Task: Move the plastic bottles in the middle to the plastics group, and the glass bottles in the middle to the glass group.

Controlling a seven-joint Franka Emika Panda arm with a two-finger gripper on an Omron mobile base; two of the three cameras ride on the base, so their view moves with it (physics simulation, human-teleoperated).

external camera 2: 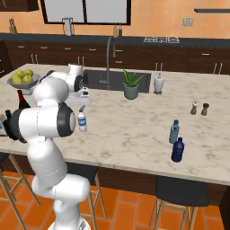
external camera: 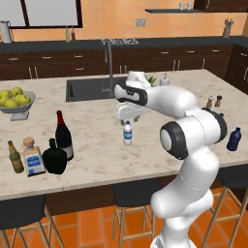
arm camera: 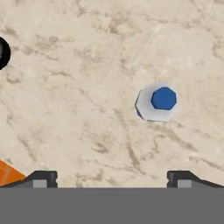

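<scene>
Water bottle (external camera: 127,133) stands upright mid-counter on the marble counter (external camera: 97,145), alone — gripper (external camera: 131,116) hovers just above it, fingers wide apart, nothing between them. From the hand view the bottle (arm camera: 158,103) sits off-centre. Wine bottle (external camera: 63,135) and squat black bottle (external camera: 54,156) wait at the left beside the glass group.

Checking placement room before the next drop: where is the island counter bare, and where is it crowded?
Bare marble lies between the water bottle and the teal bottle, beside the dark blue bottle. Crowded: the corner where the wine bottle, black bottle, square clear bottle and beer bottle stand close together.
</scene>
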